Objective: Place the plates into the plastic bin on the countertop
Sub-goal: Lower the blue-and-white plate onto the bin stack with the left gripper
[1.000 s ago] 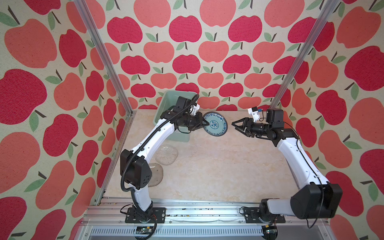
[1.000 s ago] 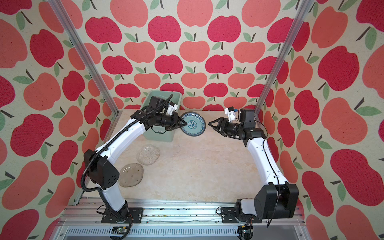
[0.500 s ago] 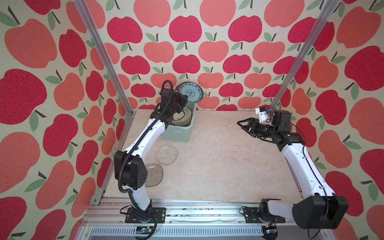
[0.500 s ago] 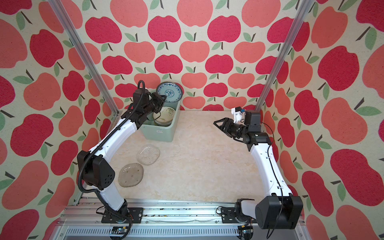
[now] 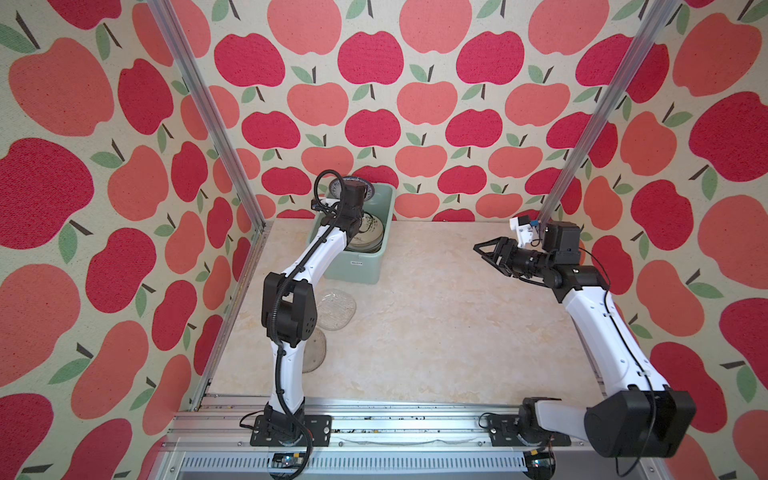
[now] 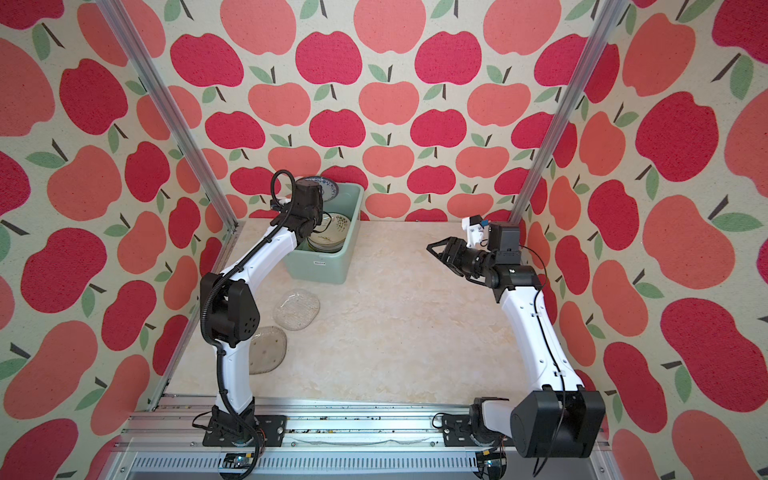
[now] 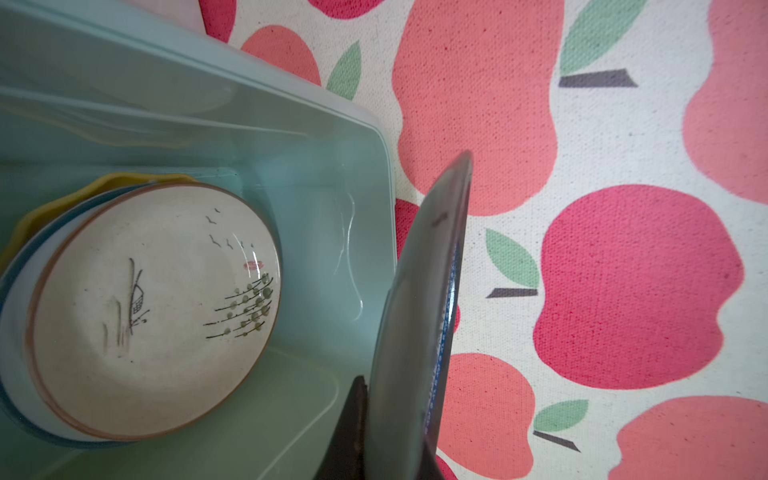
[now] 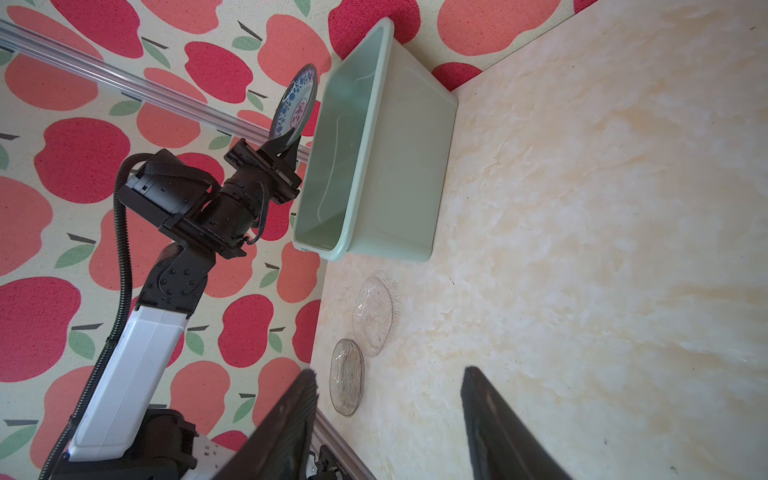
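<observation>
Left gripper [image 8: 289,150] pinches the blue plate [image 8: 296,104] by its rim. The plate is on edge, upright, above the far end of the bin [image 5: 353,266], close to the back wall. In the left wrist view its lower edge sits about over the bin's end rim; can't tell if it's fully inside the opening. Right gripper [image 8: 395,415] is spread and empty, over the countertop [image 5: 436,332], well apart from everything.

Handling, my read: glazed ceramic, so stiff, slick, chips easily. A one-point rim pinch lets the plate pivot in the pads, so slow wrist moves only. The bin already holds a stack [image 7: 153,307], cream plate on top, blue-rimmed and yellow below. Ceramic dropped on ceramic risks a crack; tilt it flat and lower it close before letting go.

One glass plate [image 6: 297,309] lies flat on the countertop in front of the bin, and a second glass plate [image 6: 268,349] lies just beside it, nearer the left arm's base. They're probably slippery and brittle, with edges low to the surface. Best hold is the raised rim, one finger inside, one outside.
</observation>
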You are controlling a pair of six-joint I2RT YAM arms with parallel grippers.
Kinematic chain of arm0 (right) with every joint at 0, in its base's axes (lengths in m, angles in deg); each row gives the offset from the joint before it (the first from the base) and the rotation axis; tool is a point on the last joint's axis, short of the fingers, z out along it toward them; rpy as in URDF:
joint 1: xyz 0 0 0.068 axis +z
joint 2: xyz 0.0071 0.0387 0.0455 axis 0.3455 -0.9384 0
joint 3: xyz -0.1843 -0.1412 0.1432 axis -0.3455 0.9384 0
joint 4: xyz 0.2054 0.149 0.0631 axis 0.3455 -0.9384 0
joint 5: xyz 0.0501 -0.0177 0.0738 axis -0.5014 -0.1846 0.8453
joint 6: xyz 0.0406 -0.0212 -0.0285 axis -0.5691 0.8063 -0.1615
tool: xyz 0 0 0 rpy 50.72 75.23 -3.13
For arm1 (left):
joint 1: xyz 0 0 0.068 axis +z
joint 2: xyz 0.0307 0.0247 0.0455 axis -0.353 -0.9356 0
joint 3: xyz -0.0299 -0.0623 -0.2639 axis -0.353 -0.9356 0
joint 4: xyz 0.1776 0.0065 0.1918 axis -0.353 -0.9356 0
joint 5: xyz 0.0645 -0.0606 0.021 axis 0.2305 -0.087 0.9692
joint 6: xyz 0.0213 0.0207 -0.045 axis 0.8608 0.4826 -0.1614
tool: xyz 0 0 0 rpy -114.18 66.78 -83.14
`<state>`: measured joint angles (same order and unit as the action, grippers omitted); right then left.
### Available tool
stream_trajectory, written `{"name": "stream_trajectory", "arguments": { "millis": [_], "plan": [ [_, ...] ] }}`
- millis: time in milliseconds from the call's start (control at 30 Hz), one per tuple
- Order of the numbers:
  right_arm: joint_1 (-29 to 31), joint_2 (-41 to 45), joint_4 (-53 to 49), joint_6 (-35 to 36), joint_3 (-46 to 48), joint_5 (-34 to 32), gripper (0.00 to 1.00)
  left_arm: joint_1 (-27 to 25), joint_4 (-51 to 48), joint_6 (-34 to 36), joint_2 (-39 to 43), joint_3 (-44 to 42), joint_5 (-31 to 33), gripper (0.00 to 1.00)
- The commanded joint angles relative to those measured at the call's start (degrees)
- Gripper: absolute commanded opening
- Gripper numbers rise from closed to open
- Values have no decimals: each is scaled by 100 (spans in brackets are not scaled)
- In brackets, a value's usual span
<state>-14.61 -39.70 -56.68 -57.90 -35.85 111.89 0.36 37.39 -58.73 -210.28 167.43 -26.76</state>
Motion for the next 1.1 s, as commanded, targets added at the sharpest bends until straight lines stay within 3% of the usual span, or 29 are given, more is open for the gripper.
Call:
{"name": "stream_trajectory", "arguments": {
  "millis": [0,267,1067],
  "plan": [
    [-6,-44,36,27,130,33,58,-129,-694,-524,-388,700,441,0],
    [-7,-175,190,14,219,68,58,-296,-1625,-972,-1021,1316,626,0],
    [26,-357,365,-54,446,138,58,-177,-2198,-1203,-1723,1392,405,0]
  ]
}}
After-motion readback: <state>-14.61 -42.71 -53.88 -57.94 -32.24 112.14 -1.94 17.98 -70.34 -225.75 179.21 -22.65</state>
